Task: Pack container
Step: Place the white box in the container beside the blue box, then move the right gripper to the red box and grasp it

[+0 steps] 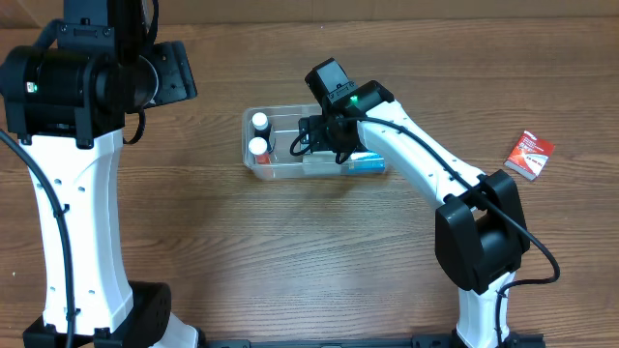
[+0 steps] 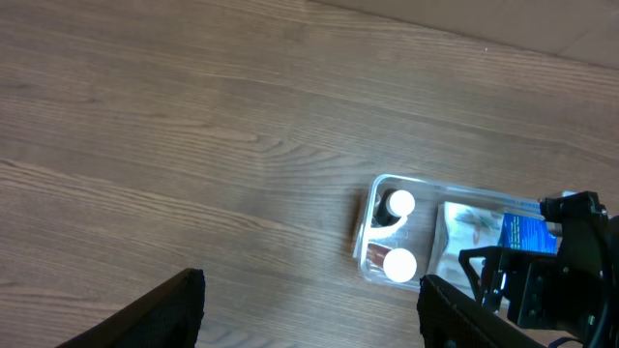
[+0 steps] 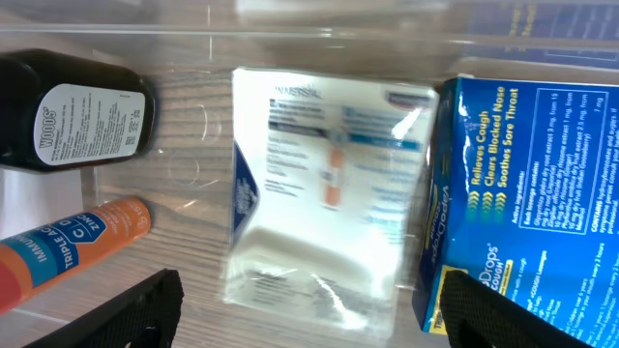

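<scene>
The clear plastic container [image 1: 280, 170] sits mid-table. It holds two white-capped bottles [image 1: 259, 133], a white see-through packet [image 3: 324, 193] and a blue cough-drops box [image 3: 522, 193]. In the right wrist view the bottles show as a dark one [image 3: 73, 116] and an orange one [image 3: 68, 242], with the container wall [image 3: 290, 24] behind. My right gripper [image 3: 309, 319] is open and empty, hovering inside the container just above the packet; overhead it [image 1: 324, 133] covers the tub's middle. My left gripper [image 2: 309, 319] is open and empty, high over bare table left of the container [image 2: 366, 237].
A red and white packet [image 1: 530, 155] lies alone on the wooden table at the far right. The left arm's column [image 1: 82, 222] stands at the left, the right arm's base [image 1: 422, 338] at the lower right.
</scene>
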{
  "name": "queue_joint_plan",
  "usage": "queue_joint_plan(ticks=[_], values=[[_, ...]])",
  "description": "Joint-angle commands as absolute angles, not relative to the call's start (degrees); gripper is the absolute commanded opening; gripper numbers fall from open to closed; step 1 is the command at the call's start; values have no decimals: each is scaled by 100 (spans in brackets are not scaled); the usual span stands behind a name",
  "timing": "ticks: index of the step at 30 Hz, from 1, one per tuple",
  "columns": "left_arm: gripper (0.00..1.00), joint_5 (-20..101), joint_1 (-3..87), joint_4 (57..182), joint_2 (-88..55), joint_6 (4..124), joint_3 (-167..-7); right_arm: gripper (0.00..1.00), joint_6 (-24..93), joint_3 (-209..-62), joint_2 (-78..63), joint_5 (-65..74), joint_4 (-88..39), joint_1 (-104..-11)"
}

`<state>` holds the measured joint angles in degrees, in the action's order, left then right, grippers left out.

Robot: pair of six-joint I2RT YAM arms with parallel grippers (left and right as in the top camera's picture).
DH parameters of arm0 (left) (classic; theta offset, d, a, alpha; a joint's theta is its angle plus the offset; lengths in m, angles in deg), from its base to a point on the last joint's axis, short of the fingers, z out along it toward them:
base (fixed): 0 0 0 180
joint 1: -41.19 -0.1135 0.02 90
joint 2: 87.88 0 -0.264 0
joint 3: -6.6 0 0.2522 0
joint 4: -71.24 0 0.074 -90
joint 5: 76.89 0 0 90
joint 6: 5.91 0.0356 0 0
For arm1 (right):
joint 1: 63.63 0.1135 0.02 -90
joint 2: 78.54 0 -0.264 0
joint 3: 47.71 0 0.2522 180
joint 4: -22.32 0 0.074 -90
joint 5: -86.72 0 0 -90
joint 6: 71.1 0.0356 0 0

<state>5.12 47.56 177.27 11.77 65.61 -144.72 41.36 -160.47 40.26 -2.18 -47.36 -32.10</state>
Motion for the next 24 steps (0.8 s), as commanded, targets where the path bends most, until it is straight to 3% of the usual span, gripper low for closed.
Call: queue_joint_plan(ticks=[1,8,12,15,24], values=[[72,521,4758,17779,1215,6570,-14489,87,4140,-16056,4048,-211,-4729,-3223],[72,523,4758,17779,1215,6568,-14489,88,4140,-16340,3731,-674,-5011,-3225],[72,523,4758,17779,1212,6568,-14489,100,4140,-16867,3224,-1477,-5457,-3326],[72,523,4758,17786,1215,6568,-14489,100,4142,-17310,2811,-1680,-5800,-3673],[72,523,4758,17801,1215,6568,-14489,100,4612,-17619,2337,-1568,-6635,-6292]])
